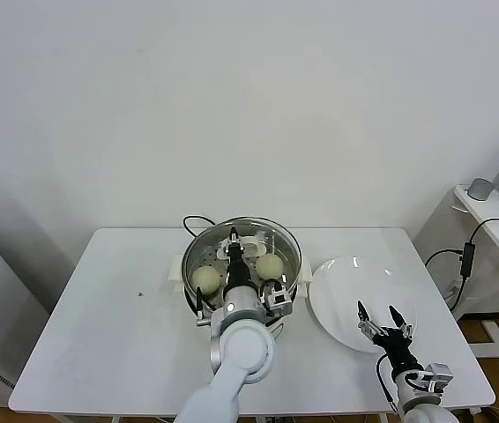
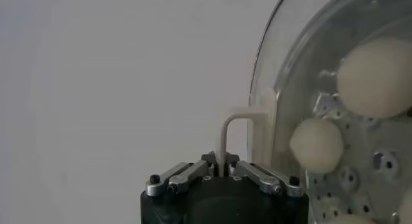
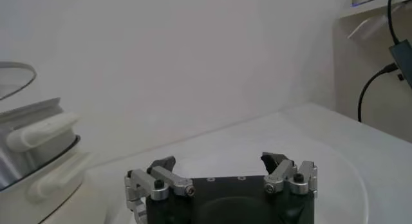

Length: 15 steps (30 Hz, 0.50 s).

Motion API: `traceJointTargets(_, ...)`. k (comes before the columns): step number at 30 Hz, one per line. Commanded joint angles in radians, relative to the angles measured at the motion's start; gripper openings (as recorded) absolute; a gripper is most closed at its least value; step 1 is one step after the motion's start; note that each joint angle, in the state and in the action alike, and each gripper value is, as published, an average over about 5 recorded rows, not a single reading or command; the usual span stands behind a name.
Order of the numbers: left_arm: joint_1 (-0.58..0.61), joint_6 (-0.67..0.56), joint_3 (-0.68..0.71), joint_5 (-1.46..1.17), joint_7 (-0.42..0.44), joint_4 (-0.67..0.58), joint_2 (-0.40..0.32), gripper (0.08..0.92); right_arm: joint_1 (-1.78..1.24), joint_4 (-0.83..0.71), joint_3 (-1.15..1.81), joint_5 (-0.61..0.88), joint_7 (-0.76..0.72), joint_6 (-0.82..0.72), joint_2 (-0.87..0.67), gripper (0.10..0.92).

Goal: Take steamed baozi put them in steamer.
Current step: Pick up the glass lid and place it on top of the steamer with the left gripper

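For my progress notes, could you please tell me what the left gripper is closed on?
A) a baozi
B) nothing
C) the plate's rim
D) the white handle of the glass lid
D: the left gripper is shut on the white handle of the glass lid over the steamer.

Your left gripper [image 1: 233, 240] reached toward twelve o'clock with its fingers pinched together; your right gripper [image 1: 382, 316] waited at four o'clock, fingers spread wide.

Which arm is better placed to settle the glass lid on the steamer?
Left: the left end effector is shut on the lid handle over the steamer; the right end effector hangs open over the plate.
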Motion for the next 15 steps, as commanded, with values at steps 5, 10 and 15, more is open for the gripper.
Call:
traceJointTargets(5,-0.003,0.049,0.008,0.038,-0.043,0.077,-0.050,0.130,0.005,-0.005,-0.001,-0.006,0.000,0.000,0.004,0.823)
traceJointTargets(10,-0.004,0.049,0.005,0.039,-0.042,0.083,-0.050,0.130,0.004,-0.006,-0.001,-0.007,0.000,0.001,0.005,0.823)
traceJointTargets(15,-0.003,0.049,0.003,0.038,-0.042,0.088,-0.050,0.130,0.005,-0.006,-0.001,-0.008,0.000,0.001,0.007,0.823)
